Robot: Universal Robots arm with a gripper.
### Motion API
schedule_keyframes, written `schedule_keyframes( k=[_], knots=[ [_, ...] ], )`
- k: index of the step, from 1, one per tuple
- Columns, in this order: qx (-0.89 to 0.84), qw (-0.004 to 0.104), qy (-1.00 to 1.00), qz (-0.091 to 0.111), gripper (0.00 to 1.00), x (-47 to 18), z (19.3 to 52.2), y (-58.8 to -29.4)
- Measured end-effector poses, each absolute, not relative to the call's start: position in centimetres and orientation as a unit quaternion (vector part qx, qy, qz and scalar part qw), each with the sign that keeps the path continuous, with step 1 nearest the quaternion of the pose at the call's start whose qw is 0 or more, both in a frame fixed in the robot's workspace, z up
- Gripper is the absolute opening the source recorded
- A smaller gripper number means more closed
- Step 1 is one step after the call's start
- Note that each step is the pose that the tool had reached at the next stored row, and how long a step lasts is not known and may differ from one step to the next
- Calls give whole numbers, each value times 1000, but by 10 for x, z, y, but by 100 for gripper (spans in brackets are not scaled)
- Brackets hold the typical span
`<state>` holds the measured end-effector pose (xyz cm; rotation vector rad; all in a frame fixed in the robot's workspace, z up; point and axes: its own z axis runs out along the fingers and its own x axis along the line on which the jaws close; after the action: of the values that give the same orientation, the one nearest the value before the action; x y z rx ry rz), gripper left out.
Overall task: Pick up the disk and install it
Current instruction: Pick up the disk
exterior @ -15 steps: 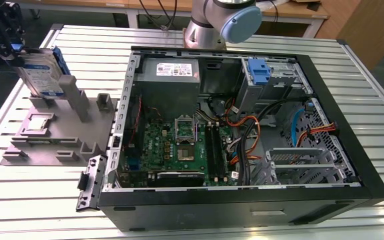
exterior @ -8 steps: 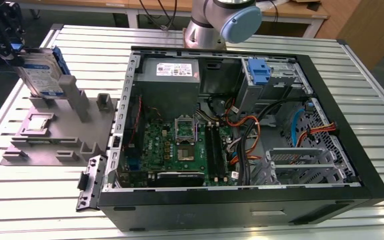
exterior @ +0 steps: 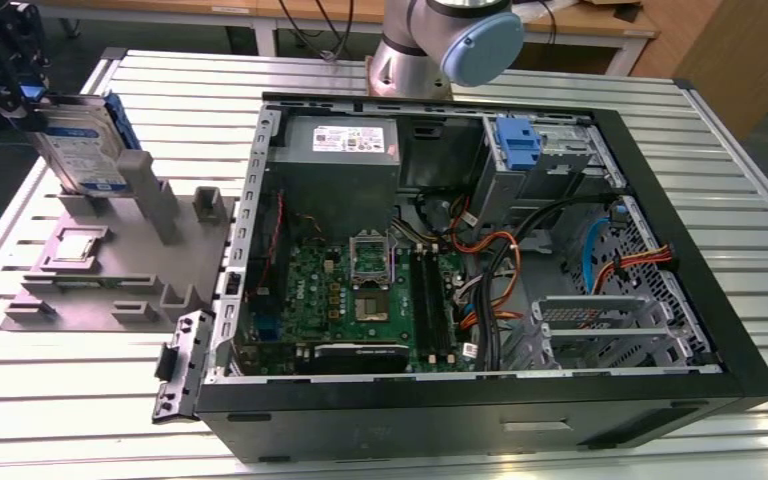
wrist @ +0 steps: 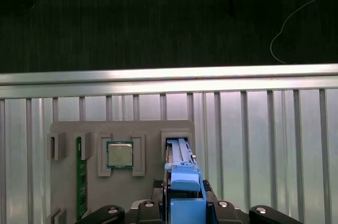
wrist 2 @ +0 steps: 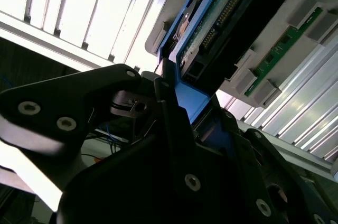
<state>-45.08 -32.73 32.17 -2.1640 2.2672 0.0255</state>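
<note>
The disk stands upright on its edge at the exterior view's far left, its white-and-blue label facing the camera and its lower end at a slot of the grey holder plate. My gripper comes down on it from above and is shut on its top. In the first wrist view the disk shows edge-on with its blue frame, held between the black fingers. The second wrist view shows the disk's green circuit-board side and the blue frame pinched by the fingers.
The open computer case lies on the slatted metal table, with a motherboard, a grey metal box, a blue bracket and a drive cage. The holder plate also carries a processor chip and a memory stick.
</note>
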Motion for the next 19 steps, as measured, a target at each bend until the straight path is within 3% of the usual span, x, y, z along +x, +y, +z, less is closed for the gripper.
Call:
schedule_keyframes(
  k=[19],
  knots=[
    [-690,4,723,9,36,-451,326,-327]
  ],
)
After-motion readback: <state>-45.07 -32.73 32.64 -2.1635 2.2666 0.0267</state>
